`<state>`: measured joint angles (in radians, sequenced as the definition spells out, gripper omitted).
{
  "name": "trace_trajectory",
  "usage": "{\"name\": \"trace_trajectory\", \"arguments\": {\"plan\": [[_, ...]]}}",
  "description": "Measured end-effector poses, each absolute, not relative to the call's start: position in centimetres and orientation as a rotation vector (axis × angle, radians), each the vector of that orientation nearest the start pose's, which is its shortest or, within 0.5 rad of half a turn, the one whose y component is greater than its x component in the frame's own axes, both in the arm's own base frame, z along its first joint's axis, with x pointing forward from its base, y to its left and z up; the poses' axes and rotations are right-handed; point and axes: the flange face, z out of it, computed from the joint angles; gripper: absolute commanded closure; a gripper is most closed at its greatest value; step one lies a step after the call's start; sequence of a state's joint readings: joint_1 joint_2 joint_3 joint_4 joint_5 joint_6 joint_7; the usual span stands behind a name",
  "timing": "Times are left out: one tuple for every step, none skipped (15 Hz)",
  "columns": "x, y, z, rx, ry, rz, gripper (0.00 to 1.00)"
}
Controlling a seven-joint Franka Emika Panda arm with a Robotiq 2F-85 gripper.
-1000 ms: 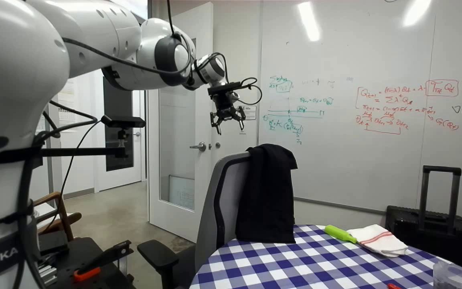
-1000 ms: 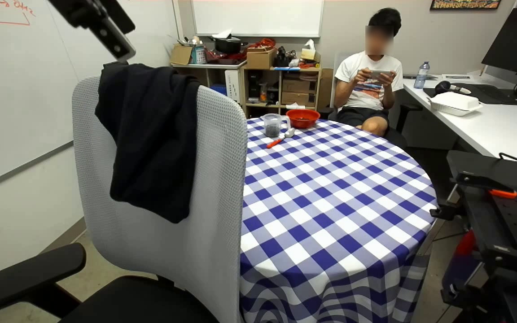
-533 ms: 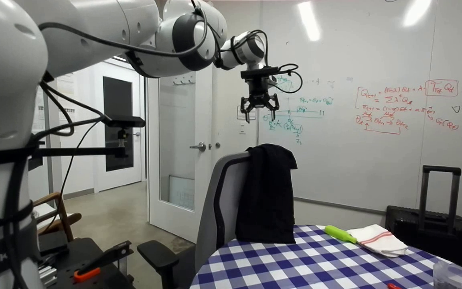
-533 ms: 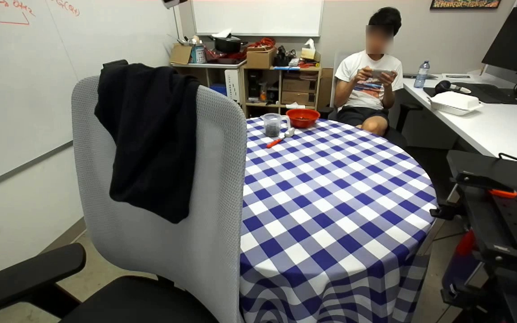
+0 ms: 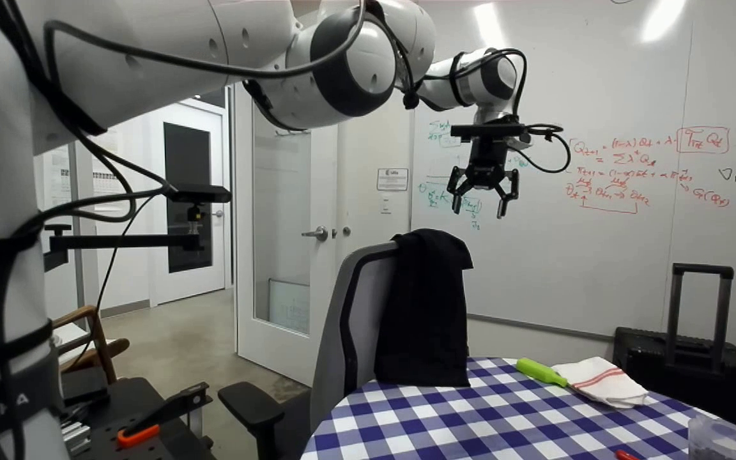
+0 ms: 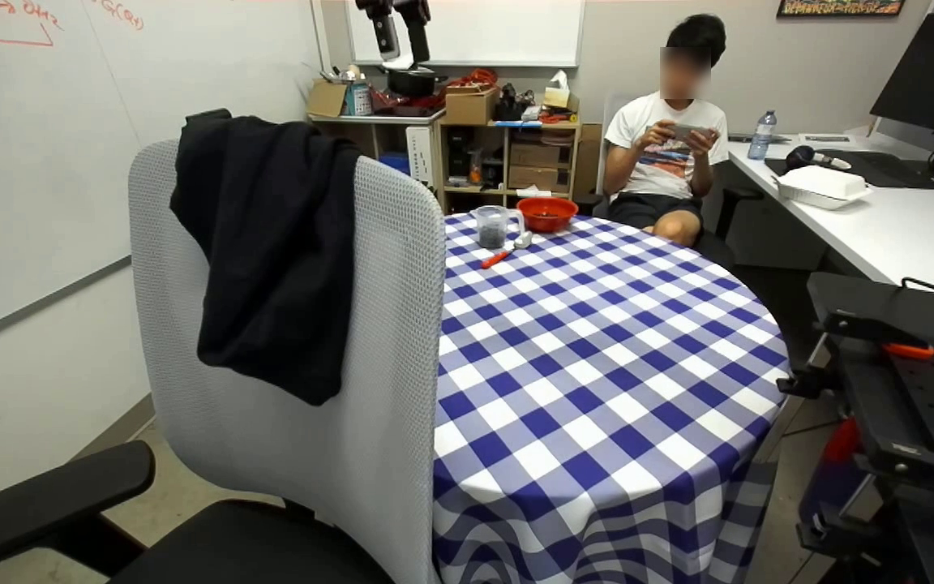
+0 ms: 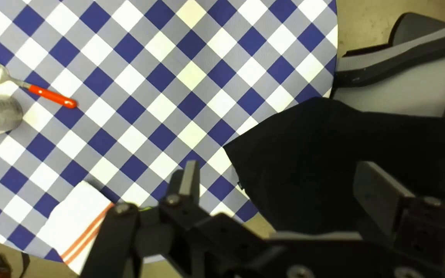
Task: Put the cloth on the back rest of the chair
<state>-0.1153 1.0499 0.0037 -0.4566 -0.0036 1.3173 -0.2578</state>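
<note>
The black cloth [image 5: 424,313] hangs over the top of the grey back rest [image 5: 335,319], with part down the table side. In an exterior view the cloth [image 6: 272,259] also hangs partway down the outer side of the back rest [image 6: 394,284]. My gripper [image 5: 480,207] is open and holds nothing, in the air above and beyond the chair top, apart from the cloth. It shows at the top of an exterior view [image 6: 404,55]. In the wrist view the fingers are wide apart [image 7: 278,170], with the cloth [image 7: 303,162] below and the back rest [image 7: 404,92] at right.
The round table has a blue-and-white checked tablecloth [image 5: 393,421]. On it are a white striped towel [image 5: 604,383], a green handle [image 5: 540,372], a measuring cup [image 6: 491,227], a red-handled spoon [image 6: 499,258] and a red bowl [image 6: 546,215]. A black suitcase [image 5: 694,377] and a seated person [image 6: 666,138] are nearby.
My open gripper has moved from near the chair top toward the table, rightward in an exterior view, first rising and then dropping slightly. The cloth and chair have not moved.
</note>
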Motion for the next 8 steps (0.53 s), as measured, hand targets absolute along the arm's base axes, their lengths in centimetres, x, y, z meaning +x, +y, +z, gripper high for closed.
{"name": "trace_trajectory", "arguments": {"plan": [[75.8, -9.5, 39.5, -3.083, -0.148, 0.257, 0.0], [76.2, -10.2, 38.7, -3.08, -0.078, 0.222, 0.0], [76.7, -10.6, 37.9, -3.077, -0.01, 0.185, 0.0], [77.1, -11.0, 37.1, -3.073, 0.055, 0.153, 0.0], [77.4, -11.4, 36.3, -3.066, 0.106, 0.136, 0.0], [77.5, -11.8, 35.6, -3.061, 0.15, 0.127, 0.0], [77.5, -12.4, 35.0, -3.059, 0.17, 0.129, 0.0], [77.5, -13.0, 34.5, -3.058, 0.182, 0.136, 0.0]]}}
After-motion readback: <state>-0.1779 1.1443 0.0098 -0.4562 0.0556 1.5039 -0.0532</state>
